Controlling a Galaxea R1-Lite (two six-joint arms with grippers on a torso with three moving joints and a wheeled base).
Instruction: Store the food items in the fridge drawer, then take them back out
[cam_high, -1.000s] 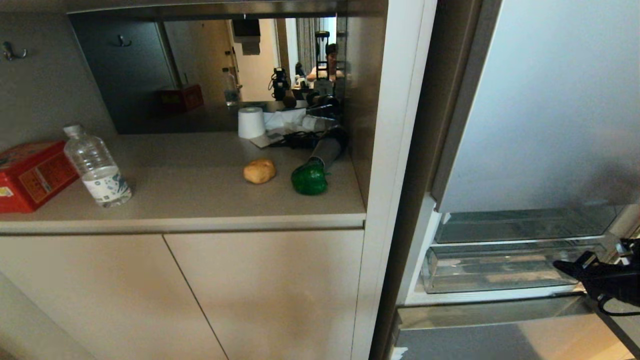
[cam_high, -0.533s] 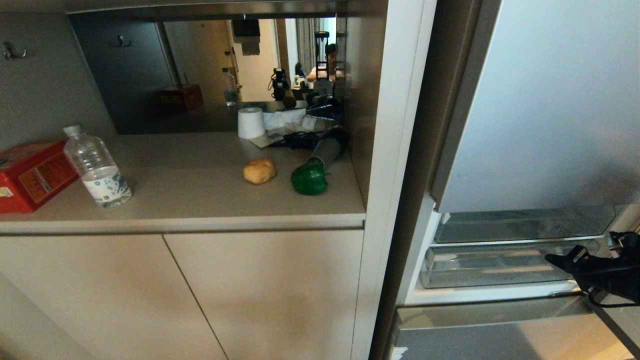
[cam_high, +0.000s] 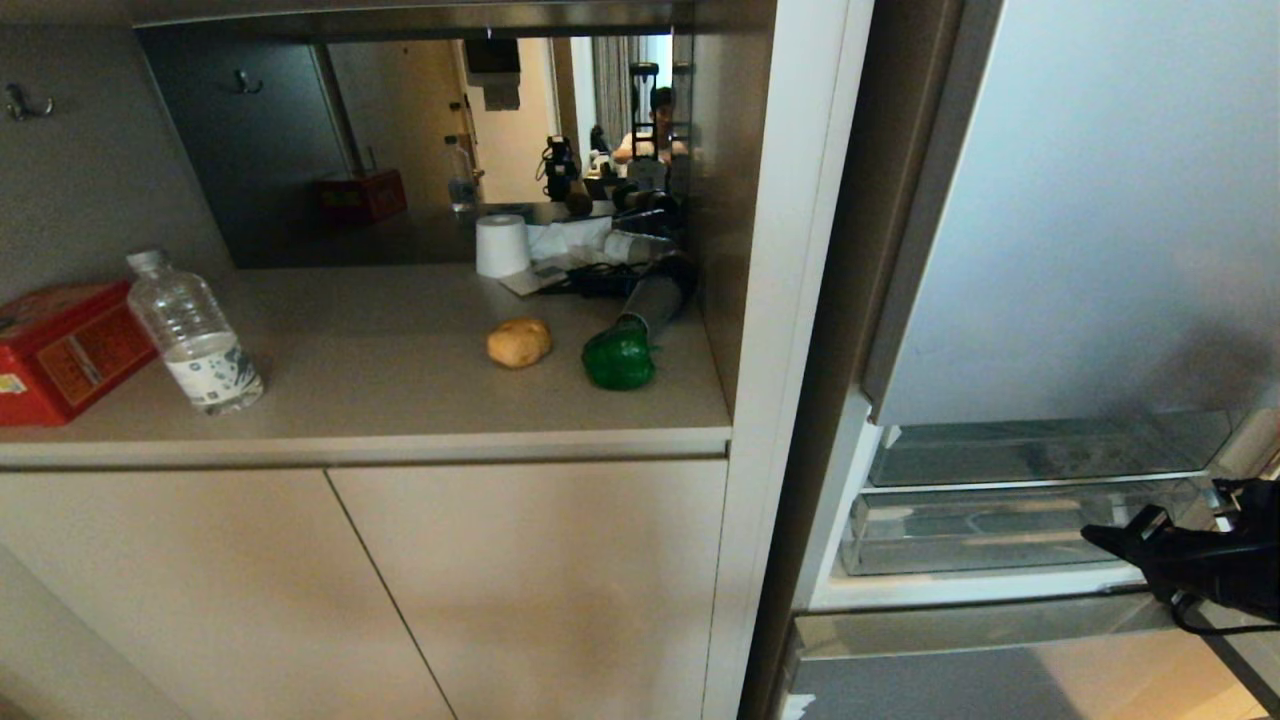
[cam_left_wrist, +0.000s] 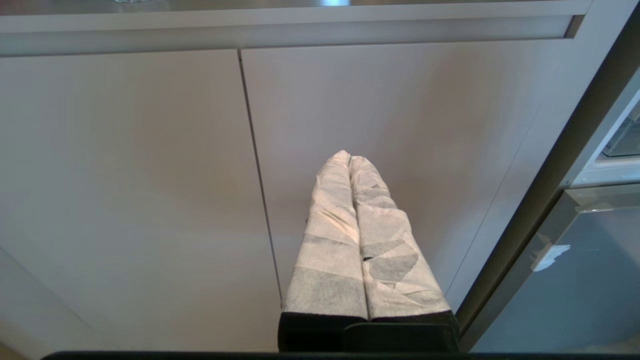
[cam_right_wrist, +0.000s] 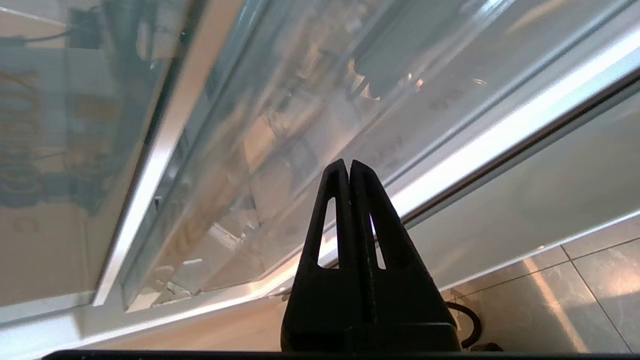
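Observation:
The golden-brown lump (cam_high: 519, 342) and the green bell pepper (cam_high: 619, 360) lie side by side on the beige counter (cam_high: 400, 400), left of the fridge. The fridge drawer (cam_high: 980, 675) stands pulled out, and the clear bin (cam_high: 980, 530) inside it looks empty. My right gripper (cam_high: 1092, 531), black and shut on nothing, points left over the bin's right end (cam_right_wrist: 348, 165). The left gripper (cam_left_wrist: 349, 158), with white-wrapped fingers pressed together, hangs in front of the cabinet doors (cam_left_wrist: 150, 175), away from the food.
A clear water bottle (cam_high: 195, 335) and a red tin box (cam_high: 60, 345) stand at the counter's left. A paper roll (cam_high: 502, 245) and dark clutter (cam_high: 620, 270) sit behind the food. The tall top fridge door (cam_high: 1100, 200) overhangs the drawer. A white cabinet post (cam_high: 790, 350) separates counter and fridge.
My right gripper has slid a little to the left over the bin, still shut. The bin's front edge sits slightly higher in view. The food has not moved.

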